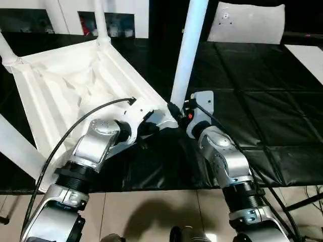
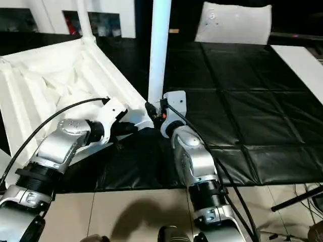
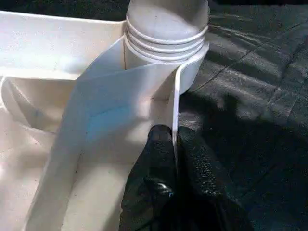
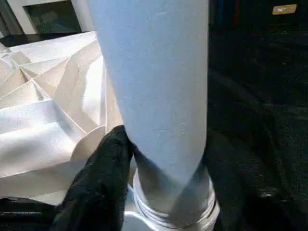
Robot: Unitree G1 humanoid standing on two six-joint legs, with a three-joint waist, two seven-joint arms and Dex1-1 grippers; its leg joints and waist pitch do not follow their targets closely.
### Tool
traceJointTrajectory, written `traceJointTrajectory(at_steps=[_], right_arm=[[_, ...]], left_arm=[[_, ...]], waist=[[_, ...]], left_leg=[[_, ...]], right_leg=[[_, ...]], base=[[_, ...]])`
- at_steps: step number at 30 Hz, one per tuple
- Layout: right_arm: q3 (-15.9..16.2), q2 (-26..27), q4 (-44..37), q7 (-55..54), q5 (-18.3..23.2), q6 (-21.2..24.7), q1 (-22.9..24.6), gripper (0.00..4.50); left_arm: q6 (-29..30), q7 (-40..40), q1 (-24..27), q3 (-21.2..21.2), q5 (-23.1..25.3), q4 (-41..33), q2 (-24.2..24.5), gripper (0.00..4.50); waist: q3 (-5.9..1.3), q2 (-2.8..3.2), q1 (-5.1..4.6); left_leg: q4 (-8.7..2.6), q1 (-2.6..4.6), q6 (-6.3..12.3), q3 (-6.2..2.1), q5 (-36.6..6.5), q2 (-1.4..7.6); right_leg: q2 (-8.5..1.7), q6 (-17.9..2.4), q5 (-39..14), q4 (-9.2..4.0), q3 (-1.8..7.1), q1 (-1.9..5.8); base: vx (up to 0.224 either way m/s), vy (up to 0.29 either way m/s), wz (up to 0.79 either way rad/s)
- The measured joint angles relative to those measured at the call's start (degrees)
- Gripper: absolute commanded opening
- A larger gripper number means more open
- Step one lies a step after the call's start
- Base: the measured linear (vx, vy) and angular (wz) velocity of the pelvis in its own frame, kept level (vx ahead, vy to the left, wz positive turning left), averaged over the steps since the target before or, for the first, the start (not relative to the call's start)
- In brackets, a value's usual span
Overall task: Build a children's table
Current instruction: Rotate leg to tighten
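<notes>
The white table top (image 1: 65, 85) lies upside down on the black mat, ribbed underside facing up. Legs rise from its far corner (image 1: 101, 20), its far left corner (image 1: 6, 50) and its near left corner (image 1: 17, 148). A fourth leg (image 1: 189, 50) stands upright in the near right corner socket (image 3: 166, 43), several thread rings showing above the socket. My left gripper (image 3: 174, 139) is shut on the thin rim wall just beside that socket. My right gripper (image 1: 176, 110) is shut around the base of this leg (image 4: 154, 86); one black finger (image 4: 108, 159) presses its side and the other is hidden behind it.
A flat white panel with a small round fitting (image 1: 247, 22) leans at the back right. A white cabinet with glass doors (image 1: 118, 22) stands behind the table top. A white sheet (image 1: 308, 58) lies at the mat's right edge. The mat (image 1: 262, 111) ends near my forearms, with tiled floor below.
</notes>
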Motion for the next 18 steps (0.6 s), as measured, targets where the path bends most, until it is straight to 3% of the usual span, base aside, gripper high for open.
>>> traceJointTrajectory(at_steps=[5, 12, 18], right_arm=[[0.24, -2.25, -0.83, 4.19, 0.52, 0.13, 3.44, 3.09], [2.37, -13.11, -5.53, 20.09, 3.61, -0.18, 7.78, 3.57], [3.07, -20.08, -5.99, 33.11, 5.37, -2.04, 7.82, 4.02]], left_arm=[[-2.37, -2.28, -0.20, -1.59, 0.77, 0.00, 2.51, 0.00], [-10.16, -12.93, 0.94, -2.55, -1.14, 0.42, 9.28, 0.00], [-17.72, -23.67, 1.66, -3.12, -2.73, 2.77, 13.70, 0.00]], waist=[[0.16, -0.10, 0.03], [0.40, -0.04, 0.27], [0.43, -0.04, 1.74]], left_leg=[[0.03, -0.05, 0.01, 0.08, 0.01, 0.02], [0.02, -0.28, 0.02, 0.10, 0.01, 0.11], [0.16, -0.03, 0.10, 0.34, 0.04, 0.11]], right_leg=[[0.00, -0.03, 0.02, -0.01, 0.00, -0.02], [0.07, -0.04, 0.01, -0.02, -0.06, -0.23], [0.00, -0.10, 0.04, 0.00, -0.05, -0.19]], base=[[0.000, 0.000, 0.00], [0.000, 0.000, 0.00], [0.000, 0.000, 0.00]])
